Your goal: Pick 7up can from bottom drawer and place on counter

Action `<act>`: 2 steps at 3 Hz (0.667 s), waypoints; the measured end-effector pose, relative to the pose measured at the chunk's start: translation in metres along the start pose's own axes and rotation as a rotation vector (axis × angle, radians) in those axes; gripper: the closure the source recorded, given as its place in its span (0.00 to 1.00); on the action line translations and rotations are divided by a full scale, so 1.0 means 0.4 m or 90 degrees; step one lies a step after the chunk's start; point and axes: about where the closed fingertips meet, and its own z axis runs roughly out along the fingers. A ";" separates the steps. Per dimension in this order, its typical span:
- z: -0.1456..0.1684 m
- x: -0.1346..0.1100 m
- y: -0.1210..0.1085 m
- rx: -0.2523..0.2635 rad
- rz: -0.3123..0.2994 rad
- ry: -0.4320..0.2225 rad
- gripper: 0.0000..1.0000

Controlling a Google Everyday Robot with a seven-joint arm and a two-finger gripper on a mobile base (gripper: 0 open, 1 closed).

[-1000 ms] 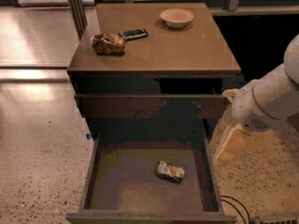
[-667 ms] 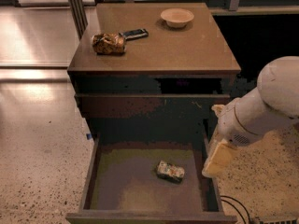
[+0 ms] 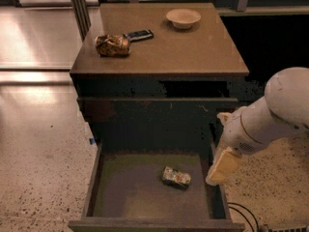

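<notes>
**The can is lying in the open drawer, and the gripper is hanging over its right edge**

The small, pale silvery-green 7up can (image 3: 176, 177) is lying on its side on the drawer floor, a little right of the middle and about midway between front and back. It is touching no wall. It is looking somewhat dented, so I judge it is light, thin-walled and easy to crush. The metal is probably smooth and slippery, and the round body may be rolling away under a push. A gentle grasp across the middle of the body, from above, seems the safest way.

The wide dark grey-brown bottom drawer (image 3: 91, 183) is standing fully pulled out. The cream-coloured gripper (image 3: 223, 166) is hanging over its right edge, near the can but apart from it. It is holding nothing. It is fully open.

The white rounded arm (image 3: 270, 115) is reaching in from the right side.

Above, the flat brown matte counter (image 3: 193, 52) is carrying a brown-gold shiny packet (image 3: 112, 45) and a flat black phone-like slab (image 3: 139, 34) near its left edge. A shallow pale bowl (image 3: 183, 18) is sitting near the back edge. The front right corner is offering free room for the can.
</notes>
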 end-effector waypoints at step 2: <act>0.204 0.009 0.013 -0.041 0.029 -0.041 0.00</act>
